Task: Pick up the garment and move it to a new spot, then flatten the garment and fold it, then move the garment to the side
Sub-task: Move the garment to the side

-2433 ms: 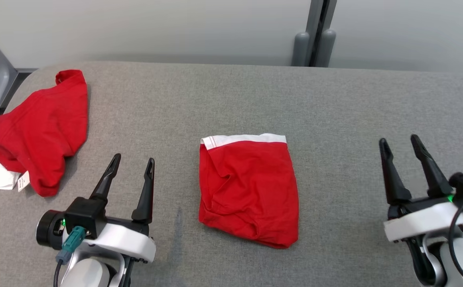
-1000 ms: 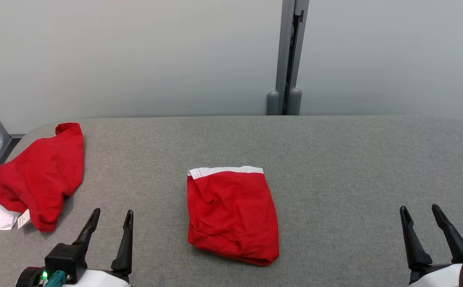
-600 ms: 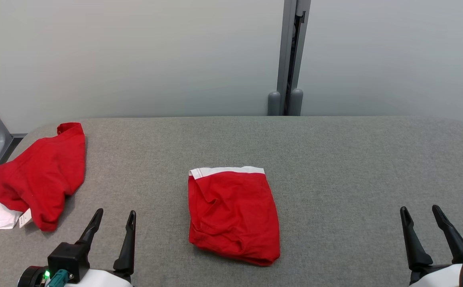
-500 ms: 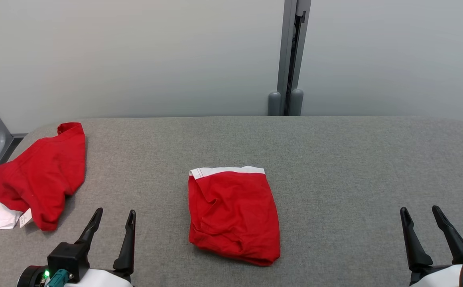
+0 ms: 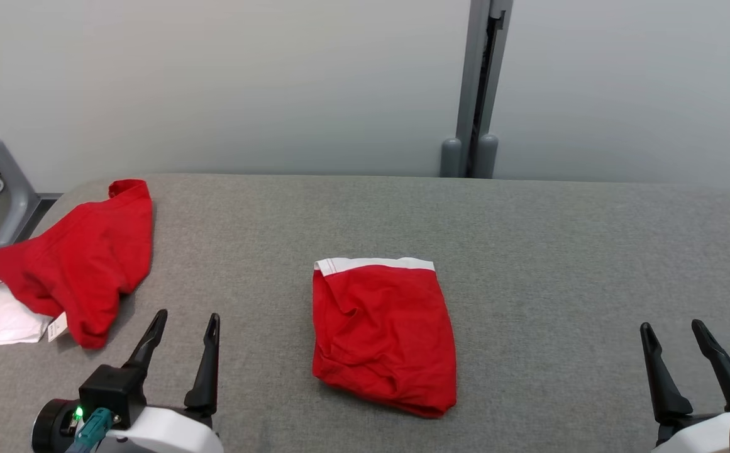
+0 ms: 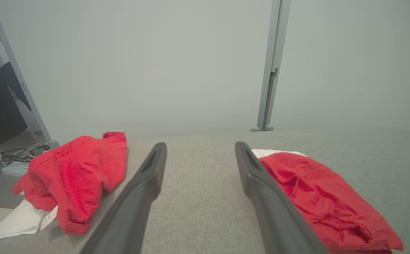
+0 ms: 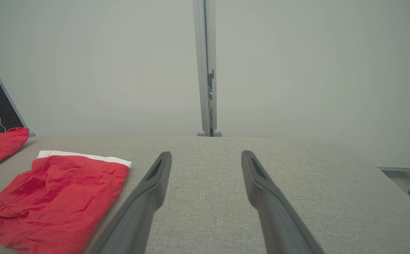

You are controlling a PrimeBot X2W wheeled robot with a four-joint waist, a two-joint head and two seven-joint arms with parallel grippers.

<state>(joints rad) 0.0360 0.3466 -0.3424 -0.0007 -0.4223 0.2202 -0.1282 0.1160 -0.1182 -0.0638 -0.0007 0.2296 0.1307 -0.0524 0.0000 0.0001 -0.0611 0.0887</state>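
You're working over a grey desk point(image 5: 559, 251) where the garment point(image 5: 383, 340) is lying folded at the centre, well clear of every edge. I'm judging that only the move to the side is remaining. A second red shirt point(image 5: 82, 264) is spilling over the left edge, so sliding the fold that way is risking a tangle. Your left gripper point(image 5: 188, 314) and right gripper point(image 5: 671, 325) are waiting open and empty near the front corners. Pinching only the top layer is risking the fold opening.

Grey fabric table point(image 5: 528, 239) beneath left gripper point(image 5: 188, 314) and right gripper point(image 5: 671, 325), pale wall point(image 5: 214, 82) beyond both, grey post point(image 5: 478, 88) ahead between them, grey frame leg point(image 5: 7, 182) far left of the left one.
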